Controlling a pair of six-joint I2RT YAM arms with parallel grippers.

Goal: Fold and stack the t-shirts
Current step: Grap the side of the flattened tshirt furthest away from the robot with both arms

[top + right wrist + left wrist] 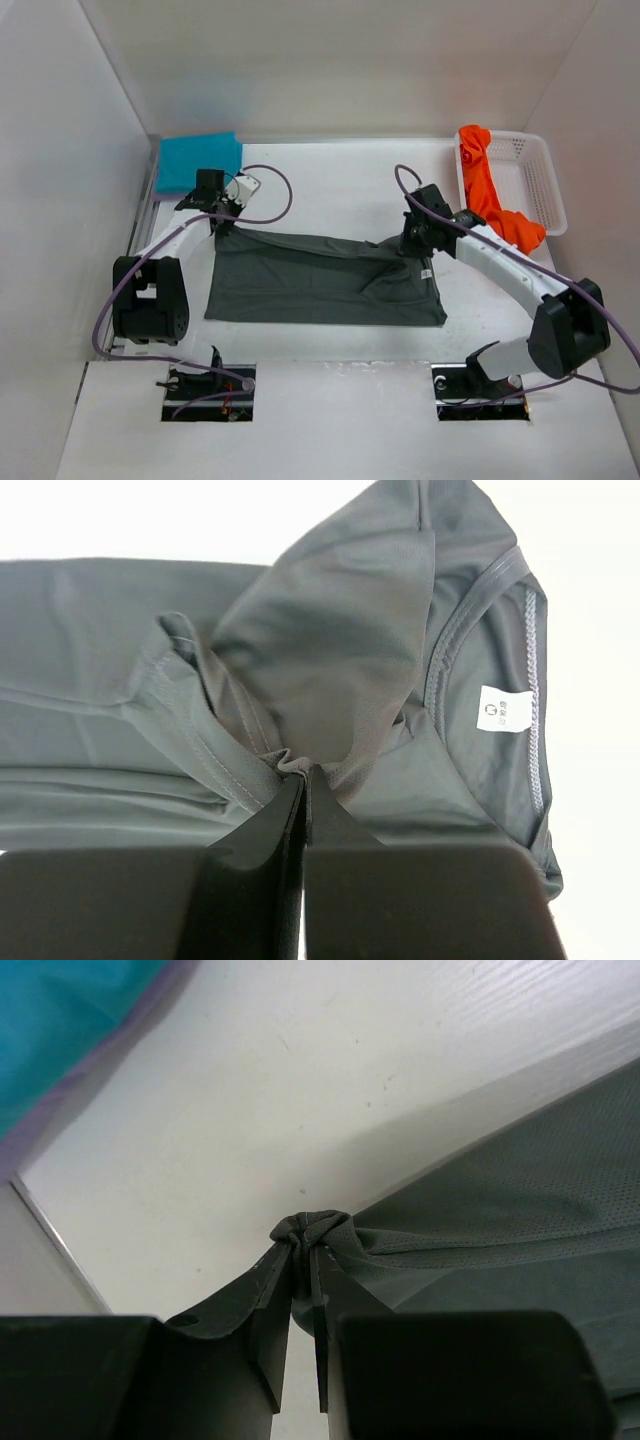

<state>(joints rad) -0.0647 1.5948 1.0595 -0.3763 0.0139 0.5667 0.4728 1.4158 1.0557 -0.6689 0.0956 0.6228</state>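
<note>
You have the dark grey t-shirt (320,285) lying mid-table, stretched taut between both claws. The left gripper (303,1250) is pinched on a bunched corner and the right gripper (303,775) on cloth beside the collar, probably ready to fold. The folded teal t-shirt (198,162) marks the stack at far left.

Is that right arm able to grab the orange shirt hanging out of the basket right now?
Probably not yet: the right tool is shut on the dark grey shirt. The orange shirt lies close by, with nothing between.
</note>
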